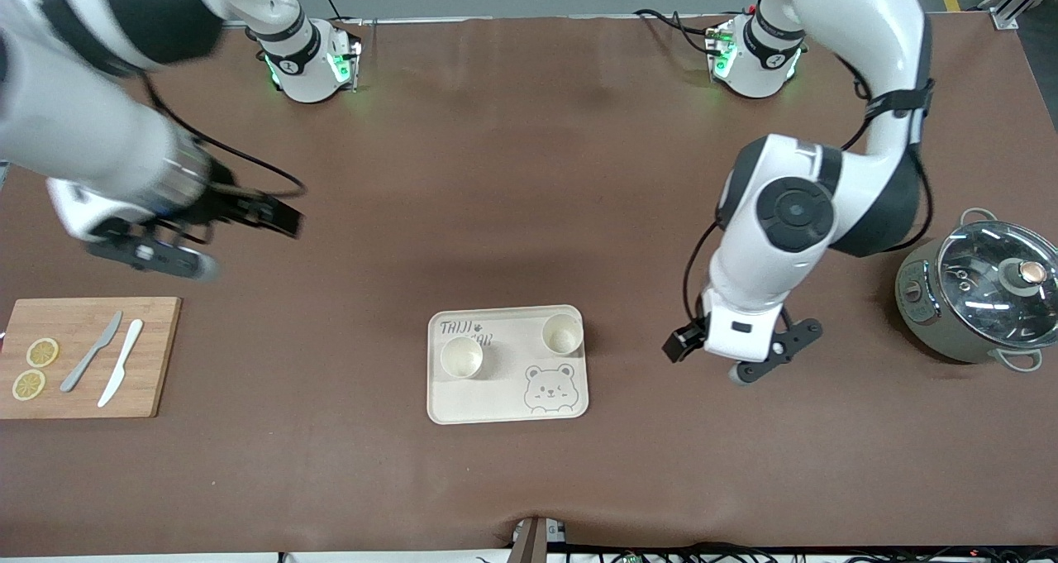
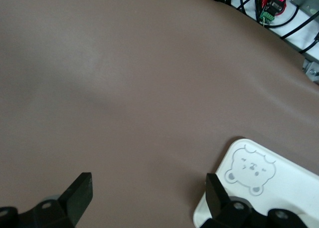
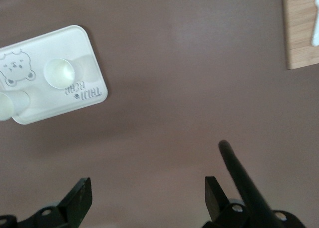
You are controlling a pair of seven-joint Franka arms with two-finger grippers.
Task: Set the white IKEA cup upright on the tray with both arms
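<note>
Two cups upright on the tray [image 1: 506, 406], lower centre of frame, bare table all round its rim.

Left gripper [image 2: 148, 198] and right gripper [image 3: 148, 198] both hang spread wide, empty, over bare brown table [image 1: 512, 207].

Your count on the bench right now: nine loose things, two arms.

You've got one tray [image 1: 506, 402] carrying two white cups [image 1: 461, 357] [image 1: 563, 335]; one cutting board [image 1: 157, 381] with two lemon slices [image 1: 42, 352] [image 1: 28, 384] and two knives, one grey [image 1: 91, 351], one white [image 1: 121, 362]; one lidded pot [image 1: 975, 298]; and two grippers, left [image 1: 740, 360] and right [image 1: 178, 245], each with its jaws apart.
</note>
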